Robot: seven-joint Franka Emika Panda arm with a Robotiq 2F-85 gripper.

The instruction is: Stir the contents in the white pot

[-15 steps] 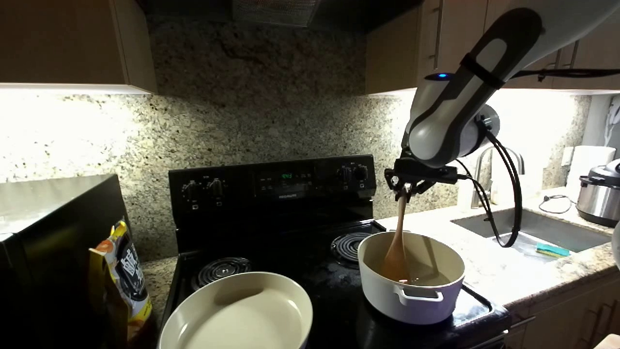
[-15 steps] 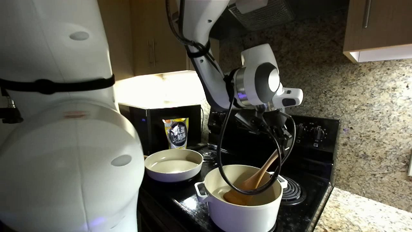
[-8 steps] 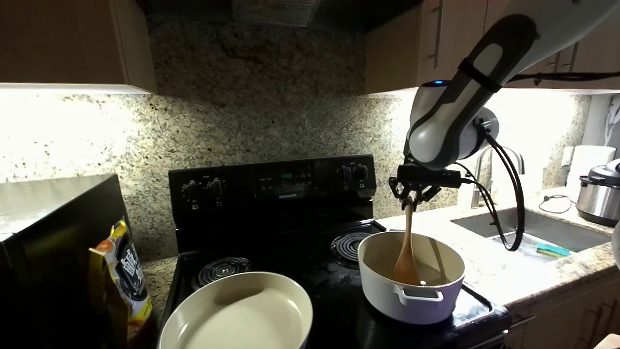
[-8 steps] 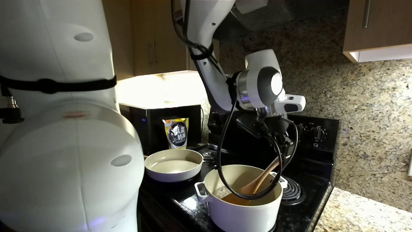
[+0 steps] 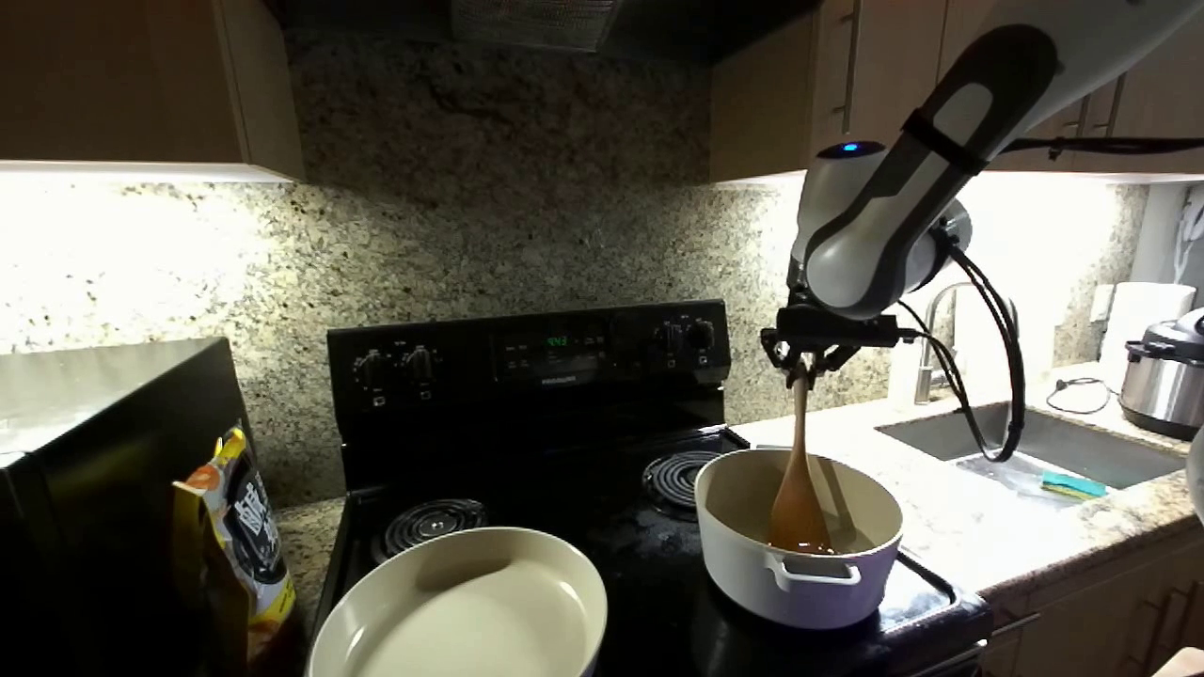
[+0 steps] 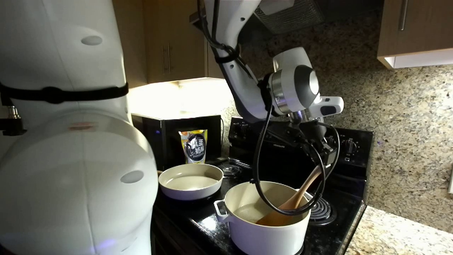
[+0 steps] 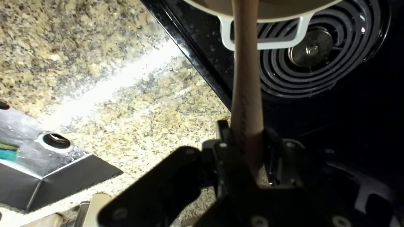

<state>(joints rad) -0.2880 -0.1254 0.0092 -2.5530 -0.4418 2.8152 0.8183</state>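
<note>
1. Gripper (image 7: pixel 247 130): clamped on a wooden spoon (image 5: pixel 798 494) near the top of the handle, pressing the wood from both sides
2. White pot (image 5: pixel 743 578): stands on the stove (image 5: pixel 649 592), at the end nearer the sink (image 5: pixel 997 428); holds the spoon's broad end below the rim in both exterior views, with contents too dim to make out
3. Wrist view: picks out lettering (image 7: pixel 244 108) on the spoon's handle, lost in both exterior views; trims the pot to part of the rim and one side handle (image 7: pixel 277 45), seen across a coil burner (image 7: pixel 312 50); leaves the broad end of the spoon outside the frame; takes in a round drain hole (image 7: pixel 56 141) in the sink
4. In an exterior view: makes the spoon look almost upright; catches green digits (image 5: pixel 557 341) on the stove and a metal cooker (image 5: pixel 1166 371) beyond the sink; cuts the wide shallow dish (image 5: pixel 470 611) off at the lower edge
5. In an exterior view: shows the same spoon (image 6: pixel 308 182) plainly tilted, crossed by a loop of black cable (image 6: pixel 288 212) hanging in front of the pot; takes in the dish (image 6: pixel 191 194) with the whole round of its rim, and the printed front of a standing bag (image 6: pixel 194 146) behind it; gives much of the frame to the white body of the robot (image 6: pixel 78 170)
</note>
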